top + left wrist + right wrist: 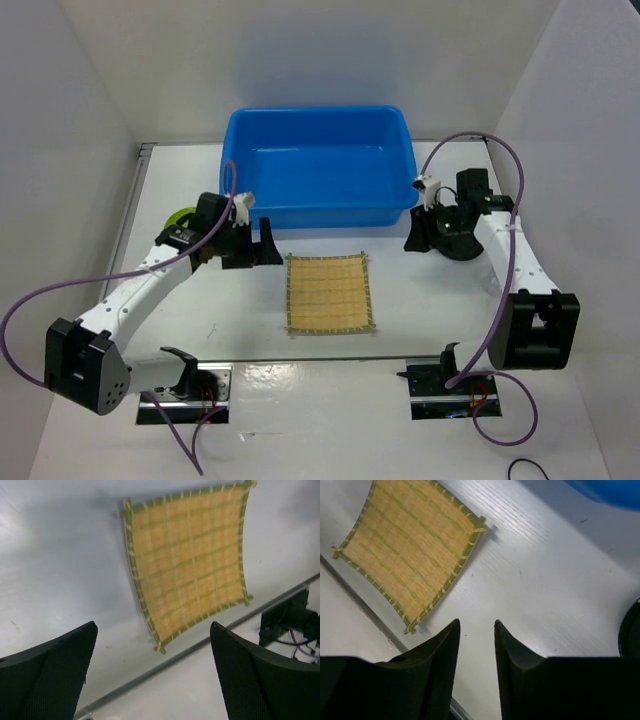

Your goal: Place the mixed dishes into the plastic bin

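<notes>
The tan bamboo mat lies flat on the white table in front of the blue plastic bin, which looks empty. My left gripper is open wide and empty, just left of the mat, well above the table. My right gripper is right of the mat, its jaws a narrow gap apart with nothing between them. A sliver of the lime-green plate shows behind the left arm. A black dish edge shows at the right of the right wrist view. The clear cup shows faintly beside the right arm.
White walls enclose the table on the left, back and right. A metal strip runs along the table front between the arm bases. The bin's corner is close behind the right gripper. Purple cables loop off both arms.
</notes>
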